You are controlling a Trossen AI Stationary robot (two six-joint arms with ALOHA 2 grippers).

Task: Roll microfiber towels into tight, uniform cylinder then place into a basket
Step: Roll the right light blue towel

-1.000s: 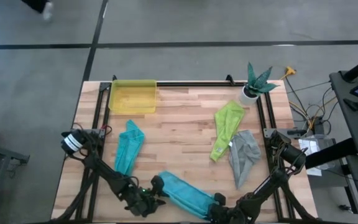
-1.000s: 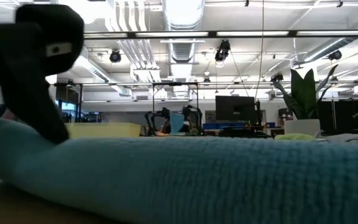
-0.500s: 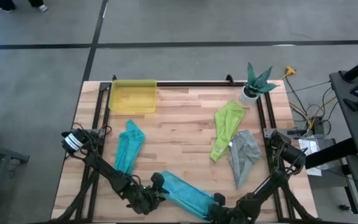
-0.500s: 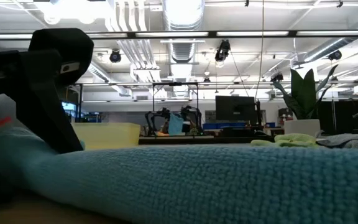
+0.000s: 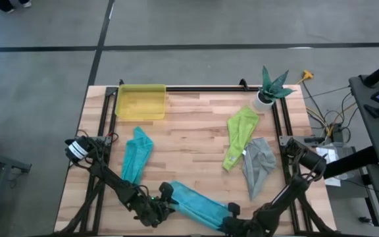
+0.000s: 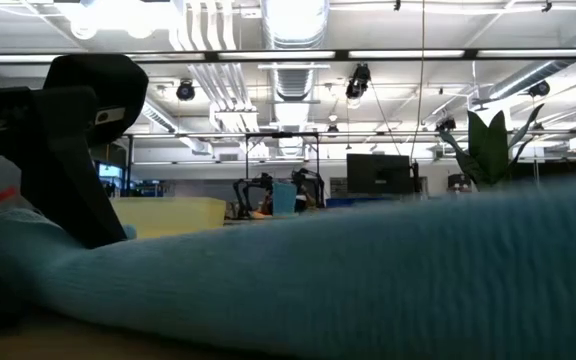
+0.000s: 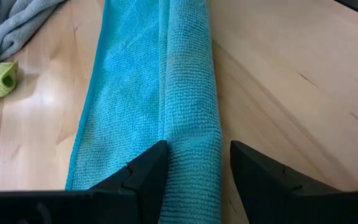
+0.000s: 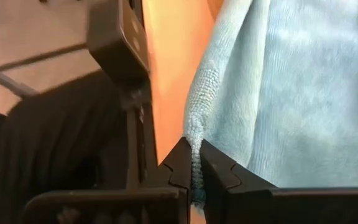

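A light blue towel [image 5: 196,205] lies along the table's near edge, partly rolled up along its length [image 7: 191,93]. My left gripper [image 5: 165,197] is at its left end, fingers [image 7: 145,177] on either side of the roll. My right gripper [image 5: 229,210] is shut on the right end, which is raised [image 6: 488,250]. A teal towel [image 5: 137,155] lies crumpled at the left. The lime green [image 5: 239,135] and grey [image 5: 258,164] towels lie at the right. The yellow basket [image 5: 140,102] stands at the far left. My left gripper has the towel's rolled part [image 7: 194,180] between its two fingers at the left end. The fingers slant down and point along the roll. That end rests on the table. My right gripper pinches the towel's hemmed edge [image 8: 194,158] between its shut fingertips. That end is lifted off the table, and the cloth spreads away beyond the fingers.
A white pot with a green plant [image 5: 268,92] stands at the far right corner. Black frame rails [image 5: 104,125] run along the table's left, right and far sides. Bare wood [image 5: 189,145] lies between the teal and lime green towels.
My right gripper has gone up, staying shut, and has lifted the light blue towel's right end. In the low view that end now hides the plant pot and the far towels. The left end has stayed on the table, where my left gripper has rolled slightly in place.
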